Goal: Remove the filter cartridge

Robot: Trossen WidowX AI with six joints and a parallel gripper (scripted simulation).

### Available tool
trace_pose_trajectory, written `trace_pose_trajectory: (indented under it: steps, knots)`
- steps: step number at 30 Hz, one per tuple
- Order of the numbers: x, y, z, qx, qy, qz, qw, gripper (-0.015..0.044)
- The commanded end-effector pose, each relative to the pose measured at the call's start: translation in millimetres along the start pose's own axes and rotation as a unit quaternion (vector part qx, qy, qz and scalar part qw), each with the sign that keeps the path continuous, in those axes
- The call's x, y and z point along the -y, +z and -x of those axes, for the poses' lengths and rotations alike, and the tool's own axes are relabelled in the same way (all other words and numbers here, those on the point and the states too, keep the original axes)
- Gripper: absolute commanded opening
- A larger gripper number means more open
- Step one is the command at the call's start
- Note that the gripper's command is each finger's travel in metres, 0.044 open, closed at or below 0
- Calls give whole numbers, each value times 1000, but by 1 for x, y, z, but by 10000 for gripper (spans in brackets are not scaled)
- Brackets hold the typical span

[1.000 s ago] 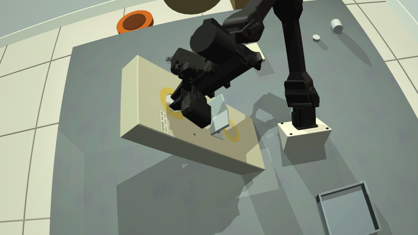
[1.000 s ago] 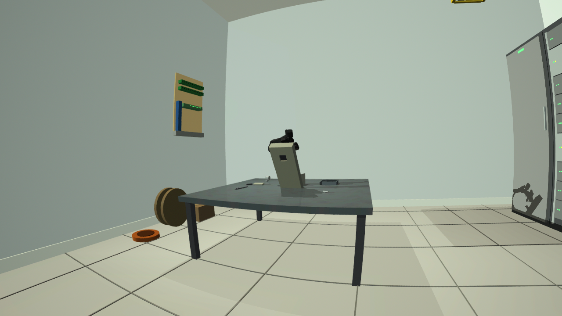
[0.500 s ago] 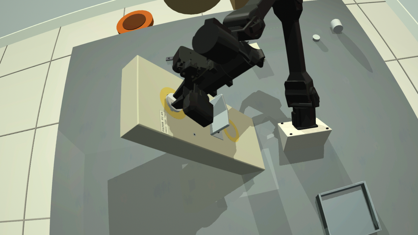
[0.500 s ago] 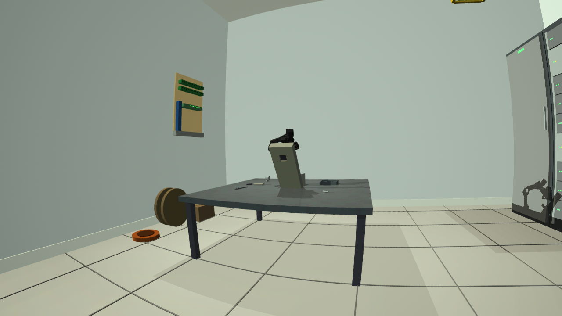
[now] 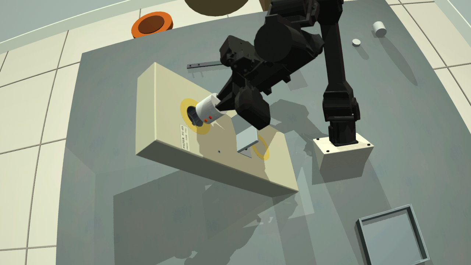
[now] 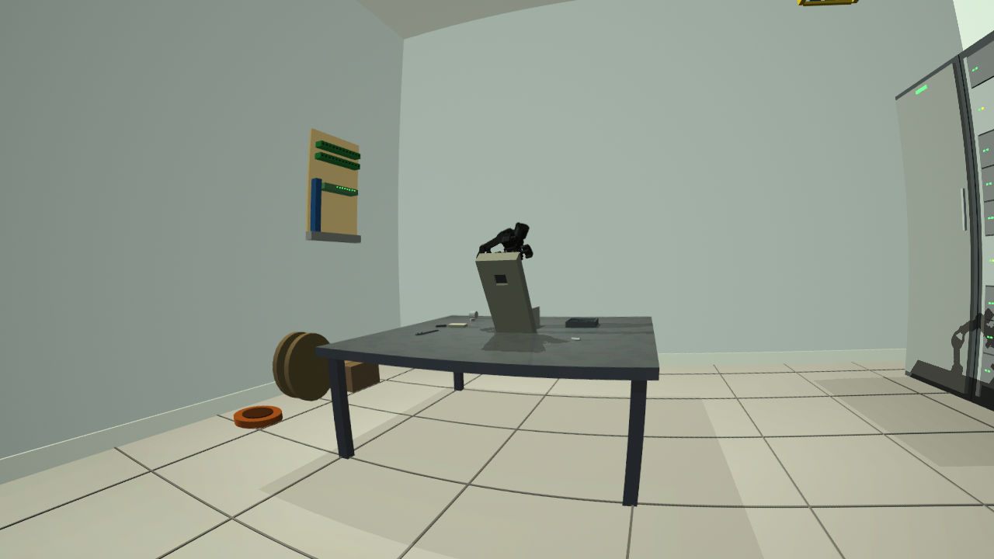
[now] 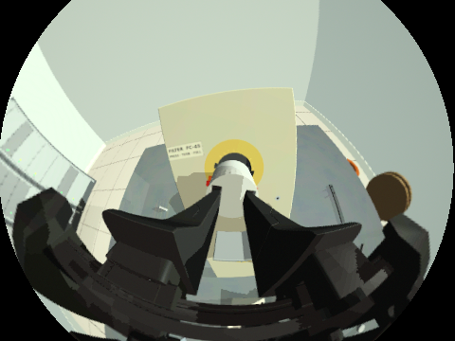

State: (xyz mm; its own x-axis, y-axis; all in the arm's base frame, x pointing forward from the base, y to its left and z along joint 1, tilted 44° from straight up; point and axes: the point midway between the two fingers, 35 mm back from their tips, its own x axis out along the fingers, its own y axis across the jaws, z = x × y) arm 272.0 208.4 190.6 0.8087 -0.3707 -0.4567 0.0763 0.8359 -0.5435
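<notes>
The white filter cartridge (image 5: 205, 108) (image 7: 231, 180) stands out from the panel's face, in front of a dark round opening ringed in yellow (image 7: 259, 166). I cannot tell if its far end is fully clear of the opening. Red and orange marks show on its side. My gripper (image 5: 217, 101) (image 7: 231, 193) is shut on the cartridge's near end, fingertips in its face slots. The beige service panel (image 5: 167, 88) (image 6: 510, 306) (image 7: 227, 114) leans on the table. The grey tray (image 5: 388, 240) (image 6: 582, 322) lies at the lower right of the top view, with nothing in it.
A pale grey flap (image 5: 247, 140) sticks out from the panel below the cartridge, beside a second yellow ring (image 5: 266, 154). The arm's base block (image 5: 340, 149) stands between panel and tray. A thin dark bar (image 5: 204, 65) and two small white cylinders (image 5: 379, 28) (image 5: 356, 42) lie behind.
</notes>
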Motion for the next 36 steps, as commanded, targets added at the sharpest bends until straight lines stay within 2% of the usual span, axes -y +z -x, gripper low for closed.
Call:
trace_pose_trajectory:
  steps: [1,29,33,36]
  knots:
    - [2,3,7,5,-3,-7,1000,0]
    - [19,-72,-3,5,-3,-7,1000,0]
    - [17,-66,-3,0,-2,-1,1000,105]
    - [17,-66,-3,0,-2,-1,1000,109]
